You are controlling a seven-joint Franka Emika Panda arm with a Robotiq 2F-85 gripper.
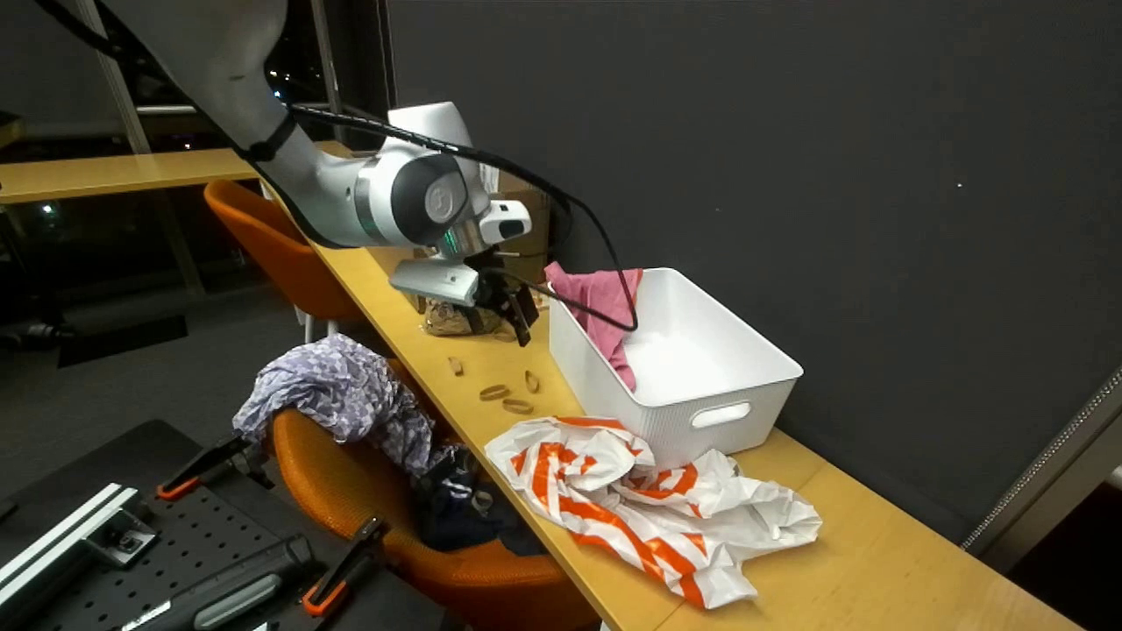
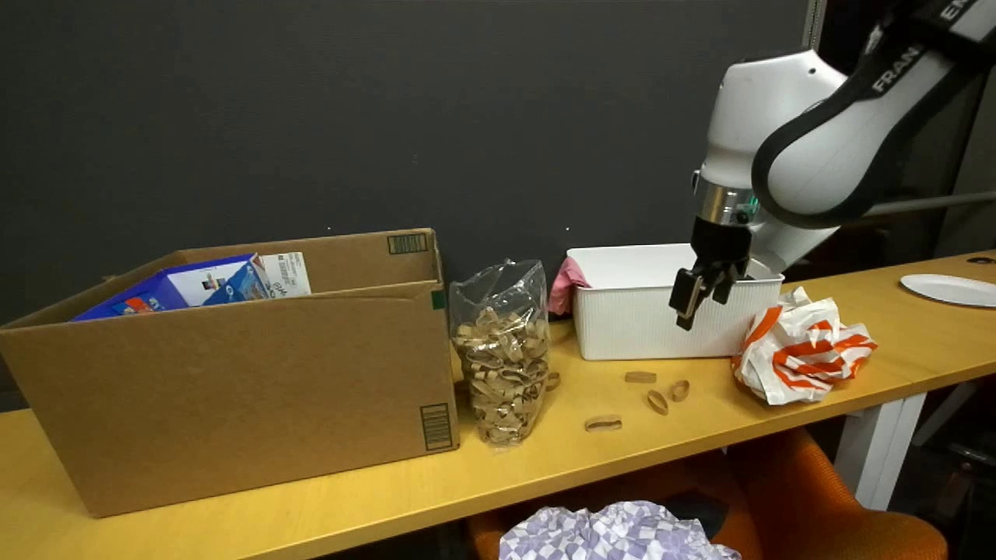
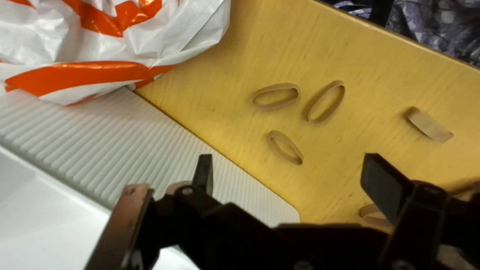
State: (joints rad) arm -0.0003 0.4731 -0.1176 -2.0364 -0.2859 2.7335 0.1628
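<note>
My gripper (image 3: 287,167) is open and empty, its black fingers wide apart in the wrist view. It hangs above the table beside the white ribbed bin (image 3: 131,138); it also shows in both exterior views (image 1: 524,326) (image 2: 704,303). Several tan loop bands lie on the table below. The nearest band (image 3: 282,154) is between and beyond the fingertips in the wrist view. Others are a band (image 3: 275,106), a band (image 3: 339,99) and a band on its side (image 3: 429,125). Another band (image 3: 371,219) is partly hidden by the right finger.
A pink cloth (image 1: 596,298) hangs over the bin's rim. A crumpled white-and-orange plastic bag (image 1: 653,508) lies against the bin. A clear bag of bands (image 2: 506,373) stands beside a large cardboard box (image 2: 257,404). A white plate (image 2: 949,289) and orange chairs (image 1: 351,499) are nearby.
</note>
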